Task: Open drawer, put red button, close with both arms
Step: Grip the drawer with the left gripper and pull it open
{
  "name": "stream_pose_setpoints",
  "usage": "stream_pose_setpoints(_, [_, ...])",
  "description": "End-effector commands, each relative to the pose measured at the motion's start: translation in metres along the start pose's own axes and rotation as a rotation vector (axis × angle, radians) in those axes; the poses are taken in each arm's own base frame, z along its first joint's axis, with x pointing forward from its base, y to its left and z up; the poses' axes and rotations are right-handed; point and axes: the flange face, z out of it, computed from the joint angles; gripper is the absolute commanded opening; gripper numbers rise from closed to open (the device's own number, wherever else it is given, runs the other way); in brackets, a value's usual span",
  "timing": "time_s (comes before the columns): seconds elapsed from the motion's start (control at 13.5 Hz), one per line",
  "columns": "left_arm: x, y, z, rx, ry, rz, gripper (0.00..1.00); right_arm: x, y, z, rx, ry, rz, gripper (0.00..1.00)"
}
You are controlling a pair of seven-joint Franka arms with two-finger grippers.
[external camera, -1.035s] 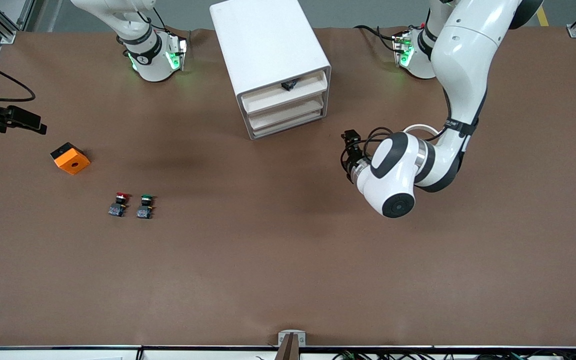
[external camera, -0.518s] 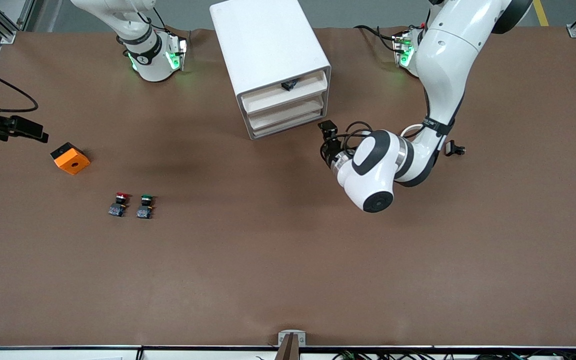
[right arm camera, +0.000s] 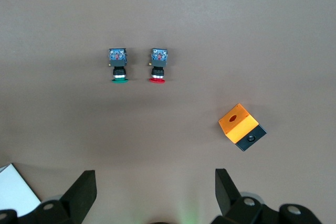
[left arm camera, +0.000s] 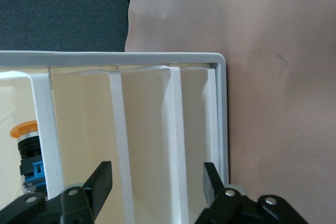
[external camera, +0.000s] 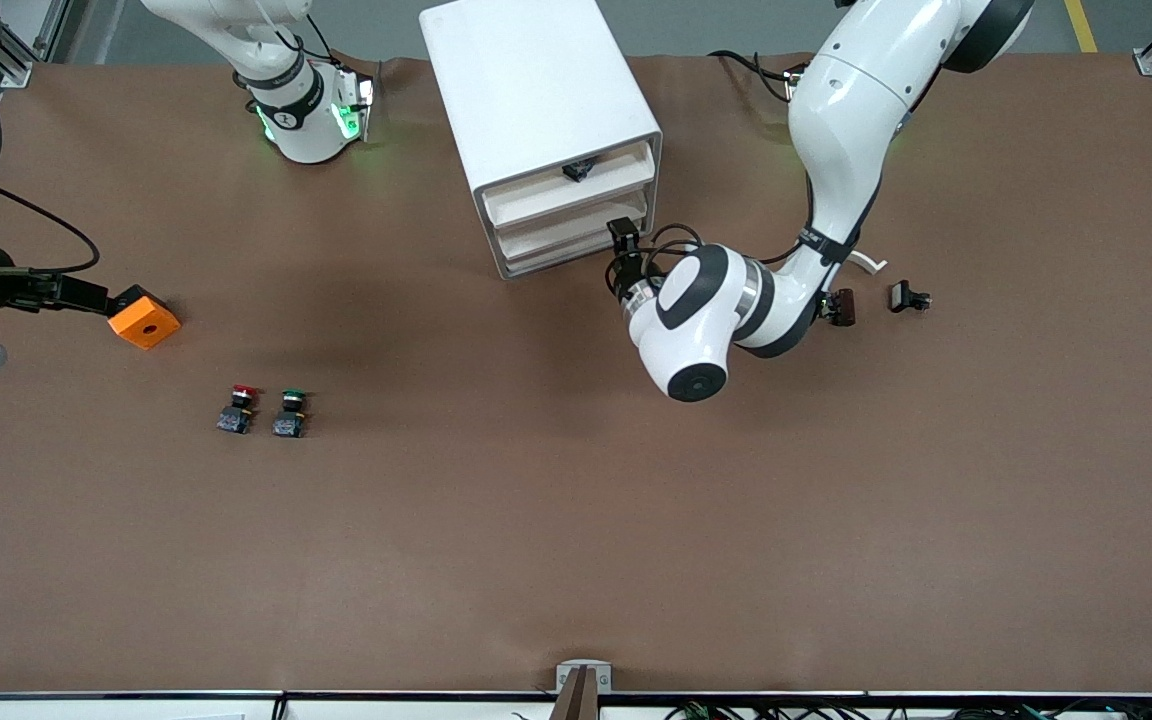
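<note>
The left gripper [external camera: 622, 236] stands with its fingers [left arm camera: 103, 179] spread apart, holding nothing, right at the front of the white cabinet [external camera: 536, 95], level with its lower drawers [external camera: 566, 232] (all three look closed or nearly so). The right gripper [external camera: 86, 296], also wide open and empty, hangs beside the orange cube [external camera: 143, 317] at the right arm's end of the table. The red button [external camera: 236, 408] lies on the brown table [external camera: 576, 520], beside the green button [external camera: 290, 411] and nearer the front camera than the cube.

The red button [external camera: 237, 408] lies on its side beside a green one; the white cabinet's top drawer sits partly open.
</note>
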Motion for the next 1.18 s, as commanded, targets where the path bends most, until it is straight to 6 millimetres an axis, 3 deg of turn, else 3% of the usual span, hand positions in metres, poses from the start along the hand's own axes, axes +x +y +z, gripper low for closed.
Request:
stream_pose_setpoints(0.0, [-0.006, -0.01, 0.006, 0.018, 0.014, -0.012, 0.77, 0.0, 0.0, -0.008, -0.002, 0.002, 0.005, 1.0])
stream_pose_setpoints(0.59, [-0.032, -0.034, 0.048, 0.013, 0.082, 0.003, 0.74, 0.0, 0.001, -0.007, 0.002, -0.003, 0.013, 1.0])
stream_pose_setpoints(1.11, [-0.044, -0.04, 0.08, 0.013, 0.114, 0.015, 0.74, -0.001, 0.004, -0.007, 0.006, -0.002, 0.011, 1.0])
